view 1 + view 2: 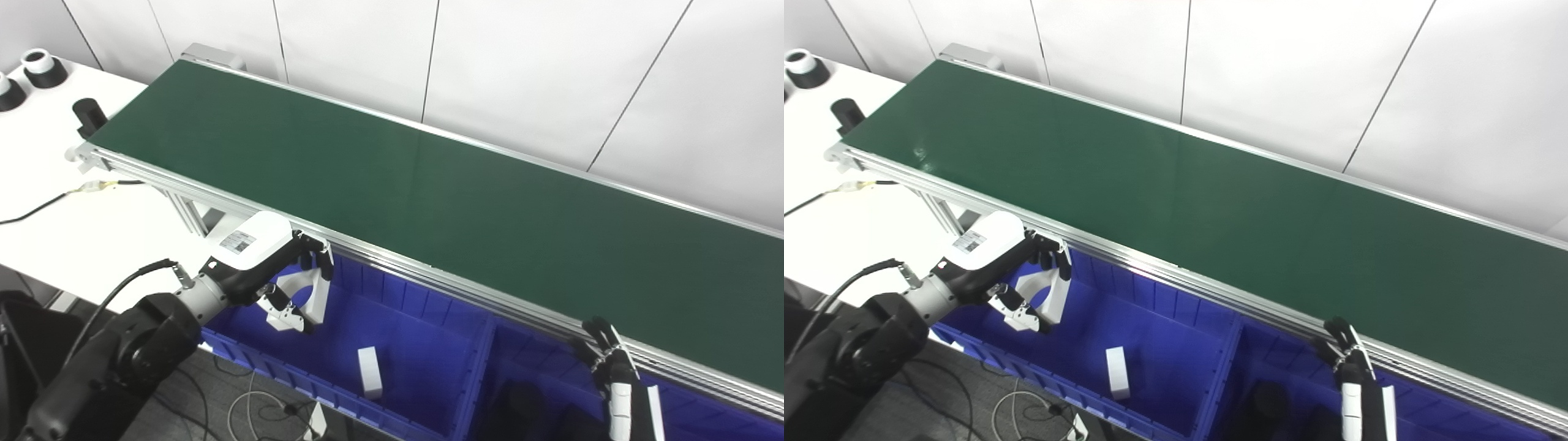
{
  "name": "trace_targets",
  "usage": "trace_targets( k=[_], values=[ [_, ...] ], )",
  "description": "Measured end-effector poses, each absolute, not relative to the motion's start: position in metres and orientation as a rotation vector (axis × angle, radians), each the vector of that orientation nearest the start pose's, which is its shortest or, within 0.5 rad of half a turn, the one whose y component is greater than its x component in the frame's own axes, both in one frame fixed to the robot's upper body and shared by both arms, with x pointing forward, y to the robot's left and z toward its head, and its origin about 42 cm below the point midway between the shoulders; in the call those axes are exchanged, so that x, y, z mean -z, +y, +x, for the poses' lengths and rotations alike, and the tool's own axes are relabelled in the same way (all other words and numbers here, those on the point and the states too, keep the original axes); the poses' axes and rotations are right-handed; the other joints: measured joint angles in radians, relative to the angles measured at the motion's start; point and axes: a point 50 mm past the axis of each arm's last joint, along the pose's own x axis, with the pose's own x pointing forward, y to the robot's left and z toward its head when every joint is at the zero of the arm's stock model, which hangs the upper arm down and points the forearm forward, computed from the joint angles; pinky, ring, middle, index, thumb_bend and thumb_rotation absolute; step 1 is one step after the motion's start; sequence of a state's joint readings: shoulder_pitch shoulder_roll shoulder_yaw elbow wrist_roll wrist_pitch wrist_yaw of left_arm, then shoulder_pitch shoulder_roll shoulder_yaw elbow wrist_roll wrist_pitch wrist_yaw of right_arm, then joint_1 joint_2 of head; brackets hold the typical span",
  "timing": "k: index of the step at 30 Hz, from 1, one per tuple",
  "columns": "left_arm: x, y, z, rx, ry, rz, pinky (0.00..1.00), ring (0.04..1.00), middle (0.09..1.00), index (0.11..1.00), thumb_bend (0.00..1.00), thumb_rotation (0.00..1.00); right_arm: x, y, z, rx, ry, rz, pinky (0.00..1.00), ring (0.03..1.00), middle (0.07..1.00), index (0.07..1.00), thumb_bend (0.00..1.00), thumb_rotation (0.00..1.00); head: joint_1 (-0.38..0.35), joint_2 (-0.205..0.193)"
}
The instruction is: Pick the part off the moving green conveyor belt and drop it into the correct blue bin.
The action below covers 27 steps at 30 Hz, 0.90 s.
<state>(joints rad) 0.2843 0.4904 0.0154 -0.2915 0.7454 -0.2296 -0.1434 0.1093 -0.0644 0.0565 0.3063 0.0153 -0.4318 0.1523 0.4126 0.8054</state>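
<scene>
A white part (299,298) is held in the left hand (269,269) at the lower left of the frame, above the near-left corner of the left blue bin (422,373). The fingers (315,251) are curled over the part's top and the thumb is pressed in from below, so the hand is closed on it. The part appears to be a curved or ring-like bracket, though its exact form cannot be made out behind the fingers. Its long axis is judged to run roughly top to bottom in the frame, tilted a little toward the lower left, with the open curve faced toward the hand.

The green conveyor belt (429,202) is seen bare across the middle of the frame. A small white block (369,372) is already lying on the bin floor, toward the lower centre, its long axis nearly upright in the picture.

The right hand (1350,361) is raised at the lower right, beside the belt's near rail, over a second blue bin (1292,392); its fingers are extended and nothing is held.

Risks are judged as follows. The part is poised close to the bin's near wall, so an early release could send it onto the rim or outside. The part could be snagged on the thumb as the fingers are opened. Whether this bin is the correct one cannot be confirmed.
</scene>
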Motion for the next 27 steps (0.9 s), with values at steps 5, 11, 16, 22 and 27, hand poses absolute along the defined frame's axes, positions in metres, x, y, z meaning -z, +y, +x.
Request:
trace_targets(
  k=[5,11,16,22,27],
  values=[
    [-0.118,0.321,0.195,0.282,-0.13,1.261,0.47,0.45,0.5,0.5,0.5,0.0,-0.015,-0.215,0.226,-0.181,-0.016,-0.04,0.8,0.787,0.885,0.884,0.64,0.97,-0.009,-0.002],
    [-0.091,0.311,0.208,0.247,-0.118,1.272,0.44,0.442,0.504,0.503,0.5,0.0,-0.015,-0.215,0.225,-0.18,-0.015,-0.037,0.8,0.786,0.884,0.885,0.64,0.97,-0.012,-0.005],
    [-0.078,0.305,0.218,0.246,-0.108,1.271,0.43,0.441,0.509,0.498,0.5,0.0,-0.015,-0.216,0.224,-0.176,-0.014,-0.035,0.8,0.778,0.885,0.884,0.64,0.97,-0.017,-0.005],
    [-0.073,0.305,0.221,0.26,-0.094,1.276,0.44,0.441,0.51,0.498,0.5,0.0,-0.013,-0.216,0.222,-0.174,-0.009,-0.037,0.8,0.778,0.884,0.886,0.67,0.97,-0.017,-0.003],
    [-0.079,0.308,0.221,0.342,-0.039,1.239,0.52,0.583,0.614,0.585,0.9,0.23,-0.013,-0.215,0.222,-0.168,-0.008,-0.041,0.79,0.777,0.882,0.886,0.64,0.98,-0.018,-0.003]
  ],
)
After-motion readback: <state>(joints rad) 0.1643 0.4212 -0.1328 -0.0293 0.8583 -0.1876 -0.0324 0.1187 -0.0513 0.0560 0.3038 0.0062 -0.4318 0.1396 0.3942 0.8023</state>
